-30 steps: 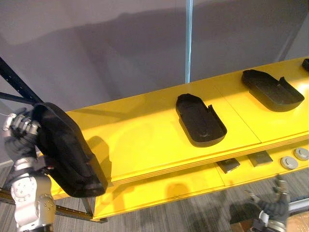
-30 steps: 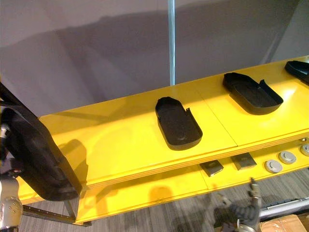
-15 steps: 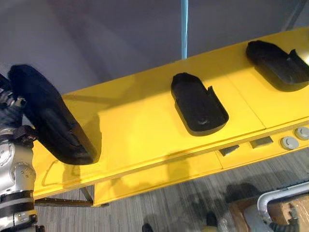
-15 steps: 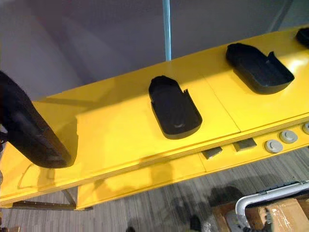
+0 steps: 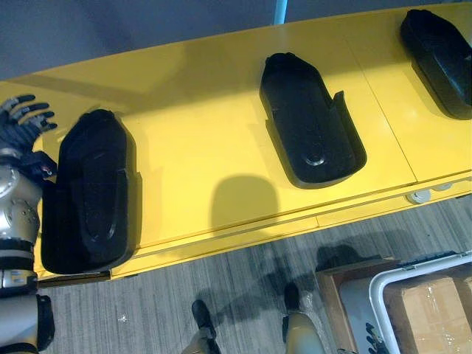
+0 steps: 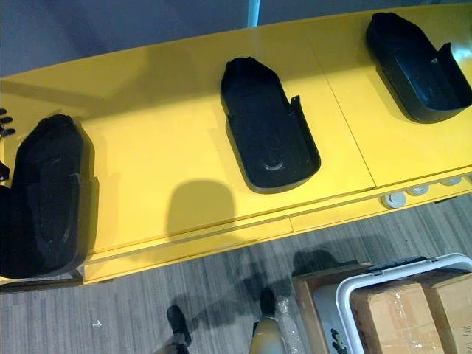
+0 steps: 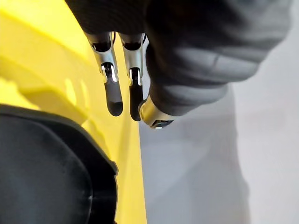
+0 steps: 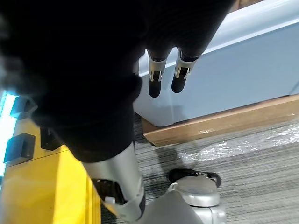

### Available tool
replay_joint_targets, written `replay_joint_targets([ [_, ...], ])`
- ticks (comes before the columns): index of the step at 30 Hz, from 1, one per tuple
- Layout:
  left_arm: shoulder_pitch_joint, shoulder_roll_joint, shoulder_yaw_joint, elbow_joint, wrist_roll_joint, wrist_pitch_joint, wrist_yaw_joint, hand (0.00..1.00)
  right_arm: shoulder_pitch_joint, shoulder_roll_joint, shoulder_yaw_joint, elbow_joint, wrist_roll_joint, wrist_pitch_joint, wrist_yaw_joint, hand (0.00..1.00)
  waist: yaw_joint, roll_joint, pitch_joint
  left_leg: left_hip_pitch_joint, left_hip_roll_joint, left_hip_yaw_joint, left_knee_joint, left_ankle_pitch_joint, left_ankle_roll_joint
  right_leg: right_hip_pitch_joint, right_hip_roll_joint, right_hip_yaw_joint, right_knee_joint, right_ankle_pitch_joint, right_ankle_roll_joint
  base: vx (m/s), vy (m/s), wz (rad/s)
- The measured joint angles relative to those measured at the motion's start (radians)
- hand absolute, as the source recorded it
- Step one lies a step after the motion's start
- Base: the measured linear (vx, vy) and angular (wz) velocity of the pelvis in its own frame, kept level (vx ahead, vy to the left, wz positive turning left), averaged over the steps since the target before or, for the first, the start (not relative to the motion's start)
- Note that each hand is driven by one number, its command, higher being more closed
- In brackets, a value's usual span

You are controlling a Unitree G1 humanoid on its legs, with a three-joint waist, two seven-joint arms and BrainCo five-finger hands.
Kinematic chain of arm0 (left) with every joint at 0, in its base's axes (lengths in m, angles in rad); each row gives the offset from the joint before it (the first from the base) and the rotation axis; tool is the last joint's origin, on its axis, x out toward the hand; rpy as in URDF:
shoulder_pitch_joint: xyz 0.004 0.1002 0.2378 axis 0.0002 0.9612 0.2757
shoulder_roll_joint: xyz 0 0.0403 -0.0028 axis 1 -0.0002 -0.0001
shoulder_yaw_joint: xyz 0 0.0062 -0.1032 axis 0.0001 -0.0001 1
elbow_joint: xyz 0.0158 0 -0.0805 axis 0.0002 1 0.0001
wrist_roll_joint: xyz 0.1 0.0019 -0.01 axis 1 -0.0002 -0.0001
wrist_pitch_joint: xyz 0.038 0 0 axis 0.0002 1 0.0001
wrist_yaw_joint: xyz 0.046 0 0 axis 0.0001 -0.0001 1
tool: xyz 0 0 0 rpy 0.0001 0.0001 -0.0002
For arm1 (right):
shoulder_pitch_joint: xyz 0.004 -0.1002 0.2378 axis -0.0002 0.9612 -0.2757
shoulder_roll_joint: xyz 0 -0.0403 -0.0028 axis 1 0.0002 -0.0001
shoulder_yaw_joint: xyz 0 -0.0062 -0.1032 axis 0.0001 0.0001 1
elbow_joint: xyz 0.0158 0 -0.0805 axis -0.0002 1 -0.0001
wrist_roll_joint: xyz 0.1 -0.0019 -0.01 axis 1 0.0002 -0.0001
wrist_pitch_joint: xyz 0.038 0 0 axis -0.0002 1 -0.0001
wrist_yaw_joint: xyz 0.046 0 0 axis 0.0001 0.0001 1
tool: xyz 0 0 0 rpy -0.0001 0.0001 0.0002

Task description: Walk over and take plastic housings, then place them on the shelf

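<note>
Three housings on shelf, both hands free.
Lower right: white-rimmed bin (image 6: 352, 289) holds wrapped cardboard boxes (image 6: 394, 318). Right hand (image 8: 156, 83) hangs near it, fingers straight, empty. Further up: yellow shelf (image 5: 192, 147) carries three black plastic housings: left housing (image 5: 88, 192), middle housing (image 5: 310, 122), right housing (image 5: 442, 55). Left hand (image 5: 21, 127) is just beside the left housing, fingers spread, not gripping.

Grey striped carpet (image 5: 147, 310) is spreading across the floor. A pale crate (image 6: 398, 266) is sitting on a brown board (image 5: 330, 284), holding wrapped cardboard boxes (image 6: 391, 317). A blue post (image 5: 281, 11) is standing against a grey wall (image 5: 110, 29)
</note>
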Motion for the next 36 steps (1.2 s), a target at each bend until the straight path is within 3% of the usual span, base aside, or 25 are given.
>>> replay_joint_targets([
  [10, -0.102, 0.031, -0.098, 0.03, 0.072, -0.026, 0.022, 1.0, -0.004, -0.019, 0.072, 0.038, 0.02, -0.012, 0.0, 0.0, -0.013, -0.012, 0.022, -0.028, 0.012, 0.0, 0.005, 0.005, -0.003, -0.04, 0.01, 0.003, 0.031, -0.006, -0.01, 0.0, 0.001, 0.0],
  [11, -0.118, 0.034, -0.113, 0.03, 0.071, -0.039, 0.02, 0.0, -0.005, -0.018, 0.082, 0.044, 0.02, -0.013, 0.0, 0.0, -0.013, -0.012, 0.022, -0.028, 0.013, 0.0, 0.005, 0.007, -0.003, -0.041, 0.01, 0.003, 0.032, -0.006, -0.01, 0.0, 0.0, 0.0],
  [14, -0.151, 0.036, -0.113, 0.027, 0.06, -0.1, 0.024, 0.0, -0.005, -0.017, 0.094, 0.057, 0.02, -0.016, -0.001, 0.0, -0.014, -0.013, 0.023, -0.027, 0.013, -0.001, 0.005, 0.009, -0.004, -0.04, 0.01, 0.003, 0.036, -0.006, -0.01, 0.0, 0.0, 0.0],
  [16, -0.174, 0.037, -0.112, 0.006, 0.061, -0.179, 0.045, 0.0, -0.004, -0.017, 0.094, 0.064, 0.02, -0.016, -0.002, 0.0, -0.015, -0.013, 0.023, -0.023, 0.013, -0.001, 0.005, 0.011, -0.005, -0.039, 0.011, 0.004, 0.04, -0.006, -0.01, 0.0, 0.0, 0.0],
  [19, -0.197, 0.038, -0.11, -0.056, 0.06, -0.239, 0.085, 0.0, -0.003, -0.017, 0.095, 0.064, 0.02, -0.017, -0.003, 0.0, -0.014, -0.016, 0.024, -0.007, 0.016, -0.001, 0.005, 0.011, -0.006, -0.024, 0.014, 0.004, 0.041, -0.006, -0.011, 0.0, 0.0, 0.0],
  [24, -0.179, 0.052, -0.056, -0.302, 0.084, -0.362, 0.164, 0.0, 0.0, -0.015, 0.094, 0.066, 0.015, -0.018, -0.012, 0.0, -0.006, -0.017, 0.022, 0.061, 0.02, 0.007, -0.005, 0.011, -0.006, 0.042, 0.018, 0.003, 0.029, -0.009, -0.014, -0.02, 0.012, -0.03],
  [28, -0.021, 0.044, 0.079, -0.481, 0.081, -0.417, 0.202, 0.0, 0.005, 0.0, 0.085, 0.081, 0.01, -0.018, -0.018, 0.0, -0.002, -0.013, -0.013, 0.107, 0.018, 0.017, -0.032, 0.012, -0.008, 0.083, 0.019, 0.001, 0.008, -0.011, -0.014, 0.0, 0.032, -0.04],
  [31, 0.198, -0.075, 0.193, -0.616, 0.057, -0.421, 0.203, 0.0, 0.011, 0.02, 0.083, 0.112, -0.01, -0.017, -0.02, 0.0, 0.007, 0.0, -0.087, 0.149, 0.011, 0.014, -0.061, 0.011, -0.008, 0.134, 0.014, -0.017, -0.024, -0.009, -0.008, 0.09, 0.047, 0.12],
  [32, 0.299, -0.153, 0.229, -0.681, 0.057, -0.421, 0.194, 1.0, 0.022, 0.034, 0.06, 0.118, -0.016, -0.017, -0.022, 0.0, 0.008, 0.007, -0.115, 0.161, 0.006, 0.002, -0.067, 0.011, -0.008, 0.165, 0.009, -0.035, -0.042, -0.01, -0.005, 0.1, 0.043, 0.25],
  [33, 0.356, -0.195, 0.243, -0.716, 0.057, -0.419, 0.189, 1.0, 0.03, 0.043, 0.047, 0.118, -0.023, -0.017, -0.023, 0.0, 0.012, 0.012, -0.131, 0.166, 0.004, -0.003, -0.07, 0.01, -0.01, 0.178, 0.006, -0.044, -0.048, -0.011, -0.003, 0.11, 0.05, 0.35],
  [36, 0.68, -0.454, 0.263, -0.921, 0.043, -0.388, 0.123, 1.0, 0.084, 0.063, 0.009, 0.12, -0.054, -0.01, -0.039, 0.0, 0.051, 0.037, -0.196, 0.215, -0.006, -0.027, -0.102, 0.009, -0.011, 0.254, 0.001, -0.084, -0.093, -0.011, 0.0, 0.12, 0.044, 0.28],
])
